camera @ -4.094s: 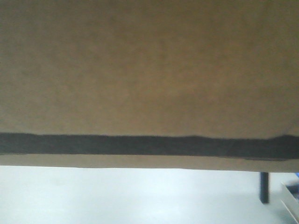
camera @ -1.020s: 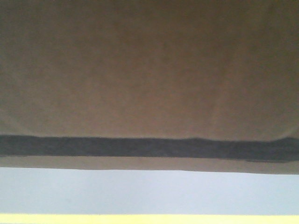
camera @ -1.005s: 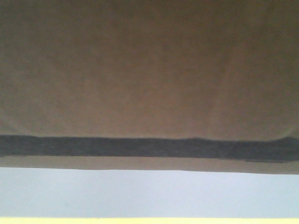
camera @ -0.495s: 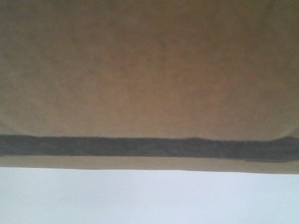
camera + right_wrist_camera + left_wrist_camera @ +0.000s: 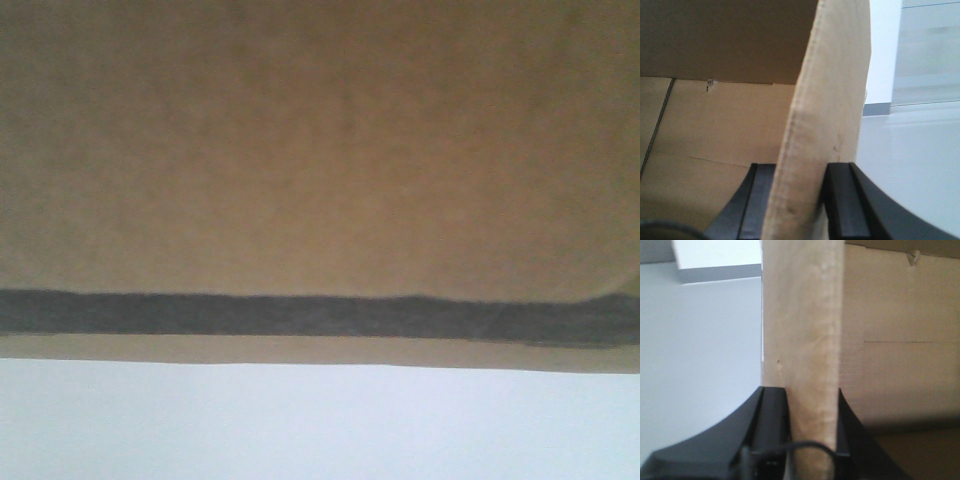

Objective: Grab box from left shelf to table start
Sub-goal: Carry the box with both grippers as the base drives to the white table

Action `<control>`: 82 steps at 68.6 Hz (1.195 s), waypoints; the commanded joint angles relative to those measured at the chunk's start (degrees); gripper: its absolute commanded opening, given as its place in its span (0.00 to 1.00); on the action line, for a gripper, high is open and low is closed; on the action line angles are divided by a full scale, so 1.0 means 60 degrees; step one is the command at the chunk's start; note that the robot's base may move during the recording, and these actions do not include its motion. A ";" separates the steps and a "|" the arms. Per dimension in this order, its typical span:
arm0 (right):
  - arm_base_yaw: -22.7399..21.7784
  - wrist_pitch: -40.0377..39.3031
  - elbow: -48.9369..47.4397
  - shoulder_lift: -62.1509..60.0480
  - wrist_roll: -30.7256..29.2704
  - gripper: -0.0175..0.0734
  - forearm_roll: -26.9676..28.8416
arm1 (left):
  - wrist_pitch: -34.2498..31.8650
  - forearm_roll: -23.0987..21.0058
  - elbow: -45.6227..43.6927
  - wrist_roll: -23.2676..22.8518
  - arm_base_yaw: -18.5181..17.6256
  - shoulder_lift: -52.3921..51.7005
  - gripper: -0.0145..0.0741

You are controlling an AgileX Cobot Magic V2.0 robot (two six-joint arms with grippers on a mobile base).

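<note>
front view: one box (image 5: 320, 150) is filling the upper frame, with a white surface (image 5: 320, 420) lying below it. left wrist view: the left tool (image 5: 810, 397) is clamping an upright wall of the box. right wrist view: the right tool (image 5: 800, 172) is clamping another wall. the two tools are showing in the wrist views only.

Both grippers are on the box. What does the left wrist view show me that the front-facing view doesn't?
Only left wrist: the left gripper shut on a wall of the box, one black finger on each side, plus the box's inner cardboard faces. Only front-facing: the box's broad outer face with a dark band running across it. Both: brown cardboard next to a plain white surface.
</note>
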 commanded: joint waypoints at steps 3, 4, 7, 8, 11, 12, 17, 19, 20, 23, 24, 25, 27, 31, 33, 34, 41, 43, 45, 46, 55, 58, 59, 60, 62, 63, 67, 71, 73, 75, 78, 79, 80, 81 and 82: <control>-0.0034 -0.1333 -0.0229 0.0202 -0.0150 0.26 -0.0331 | -0.1928 -0.0870 -0.0427 -0.0203 -0.0144 -0.0039 0.05; -0.0034 -0.1333 -0.0229 0.0202 -0.0150 0.26 -0.0331 | -0.1928 -0.0870 -0.0427 -0.0203 -0.0144 -0.0039 0.05; -0.0034 -0.1333 -0.0229 0.0202 -0.0150 0.26 -0.0331 | -0.1928 -0.0870 -0.0427 -0.0203 -0.0144 -0.0039 0.05; -0.0034 -0.1333 -0.0229 0.0202 -0.0150 0.26 -0.0331 | -0.1928 -0.0870 -0.0427 -0.0203 -0.0144 -0.0039 0.05; -0.0034 -0.1333 -0.0229 0.0202 -0.0150 0.26 -0.0331 | -0.1928 -0.0870 -0.0427 -0.0203 -0.0144 -0.0039 0.05; -0.0034 -0.1333 -0.0229 0.0202 -0.0150 0.26 -0.0331 | -0.1928 -0.0870 -0.0427 -0.0203 -0.0144 -0.0039 0.05; -0.0034 -0.1321 -0.0229 0.0202 -0.0150 0.26 -0.0331 | -0.1928 -0.0870 -0.0427 -0.0203 -0.0144 -0.0039 0.05; -0.0034 -0.1321 -0.0229 0.0202 -0.0150 0.26 -0.0331 | -0.1928 -0.0870 -0.0427 -0.0203 -0.0144 -0.0039 0.05; -0.0034 -0.1321 -0.0229 0.0202 -0.0150 0.26 -0.0331 | -0.1928 -0.0870 -0.0427 -0.0203 -0.0144 -0.0039 0.05; -0.0034 -0.1321 -0.0229 0.0202 -0.0150 0.26 -0.0331 | -0.1928 -0.0870 -0.0427 -0.0203 -0.0144 -0.0039 0.05; -0.0034 -0.1321 -0.0229 0.0202 -0.0150 0.26 -0.0331 | -0.1928 -0.0870 -0.0427 -0.0203 -0.0144 -0.0039 0.05; -0.0034 -0.1331 -0.0229 0.0202 -0.0150 0.26 -0.0331 | -0.1928 -0.0870 -0.0427 -0.0203 -0.0144 -0.0039 0.05; -0.0034 -0.1331 -0.0229 0.0202 -0.0150 0.26 -0.0331 | -0.1928 -0.0870 -0.0427 -0.0203 -0.0144 -0.0039 0.05; -0.0034 -0.1331 -0.0229 0.0202 -0.0150 0.26 -0.0331 | -0.1928 -0.0870 -0.0427 -0.0203 -0.0144 -0.0039 0.05; -0.0034 -0.1331 -0.0229 0.0202 -0.0150 0.26 -0.0331 | -0.1928 -0.0870 -0.0427 -0.0203 -0.0144 -0.0039 0.05; -0.0034 -0.1331 -0.0229 0.0202 -0.0150 0.26 -0.0331 | -0.1928 -0.0870 -0.0427 -0.0203 -0.0144 -0.0039 0.05; -0.0034 -0.1331 -0.0229 0.0202 -0.0150 0.26 -0.0331 | -0.1928 -0.0870 -0.0427 -0.0203 -0.0144 -0.0039 0.05; -0.0034 -0.1331 -0.0229 0.0202 -0.0150 0.26 -0.0331 | -0.1928 -0.0870 -0.0427 -0.0203 -0.0144 -0.0039 0.05; -0.0034 -0.1331 -0.0229 0.0202 -0.0150 0.26 -0.0331 | -0.1928 -0.0870 -0.0427 -0.0203 -0.0144 -0.0039 0.05; -0.0034 -0.1331 -0.0229 0.0202 -0.0150 0.26 -0.0331 | -0.1928 -0.0870 -0.0427 -0.0203 -0.0144 -0.0039 0.05; -0.0034 -0.1326 -0.0229 0.0202 -0.0150 0.26 -0.0331 | -0.1928 -0.0870 -0.0427 -0.0203 -0.0144 -0.0039 0.05; -0.0034 -0.1326 -0.0229 0.0202 -0.0150 0.26 -0.0331 | -0.1928 -0.0870 -0.0427 -0.0203 -0.0144 -0.0039 0.05; -0.0034 -0.1326 -0.0229 0.0202 -0.0150 0.26 -0.0331 | -0.1928 -0.0870 -0.0427 -0.0203 -0.0144 -0.0039 0.05; -0.0034 -0.1326 -0.0229 0.0202 -0.0150 0.26 -0.0331 | -0.1928 -0.0870 -0.0427 -0.0203 -0.0144 -0.0039 0.05; -0.0034 -0.1326 -0.0229 0.0202 -0.0150 0.26 -0.0331 | -0.1928 -0.0870 -0.0427 -0.0203 -0.0144 -0.0039 0.05; -0.0034 -0.1312 -0.0229 0.0202 -0.0150 0.26 -0.0331 | -0.1928 -0.0870 -0.0427 -0.0203 -0.0144 -0.0039 0.05; -0.0034 -0.1312 -0.0229 0.0202 -0.0150 0.26 -0.0331 | -0.1928 -0.0870 -0.0427 -0.0203 -0.0144 -0.0039 0.05; -0.0034 -0.1312 -0.0229 0.0202 -0.0150 0.26 -0.0331 | -0.1914 -0.0870 -0.0427 -0.0203 -0.0144 -0.0039 0.05; -0.0034 -0.1325 -0.0229 0.0202 -0.0150 0.26 -0.0331 | -0.1914 -0.0870 -0.0427 -0.0203 -0.0144 -0.0039 0.05; -0.0034 -0.1325 -0.0229 0.0202 -0.0150 0.26 -0.0331 | -0.1914 -0.0870 -0.0427 -0.0203 -0.0144 -0.0039 0.05; -0.0034 -0.1325 -0.0229 0.0202 -0.0150 0.26 -0.0331 | -0.1914 -0.0870 -0.0427 -0.0203 -0.0144 -0.0039 0.05; -0.0034 -0.1325 -0.0229 0.0202 -0.0150 0.26 -0.0331 | -0.1914 -0.0870 -0.0427 -0.0203 -0.0144 -0.0039 0.05; -0.0034 -0.1325 -0.0229 0.0202 -0.0150 0.26 -0.0331 | -0.1914 -0.0870 -0.0427 -0.0203 -0.0144 -0.0039 0.05; -0.0034 -0.1325 -0.0229 0.0202 -0.0150 0.26 -0.0331 | -0.1914 -0.0870 -0.0427 -0.0203 -0.0144 -0.0039 0.05; -0.0034 -0.1325 -0.0229 0.0202 -0.0150 0.26 -0.0331 | -0.1914 -0.0870 -0.0427 -0.0203 -0.0144 -0.0039 0.05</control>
